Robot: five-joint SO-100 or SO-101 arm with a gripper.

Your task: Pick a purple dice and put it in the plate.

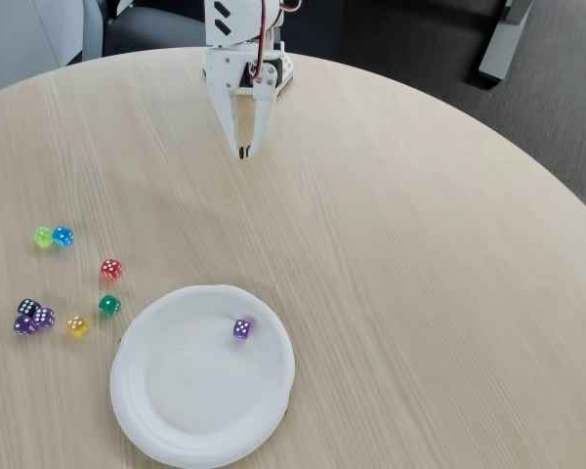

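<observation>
- Purple dice (242, 329) sits in the plate (176, 415), near its far right rim, turned slightly askew.
- Gripper (244, 151) far off, fingers closed, empty.

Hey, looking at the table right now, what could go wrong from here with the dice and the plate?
The purple dice lies in the plate near its upper right rim, so a bump could tip it out. Two more purple dice touch a near-black die, so a grab there may catch the wrong one. The gripper looks shut and far off.
</observation>
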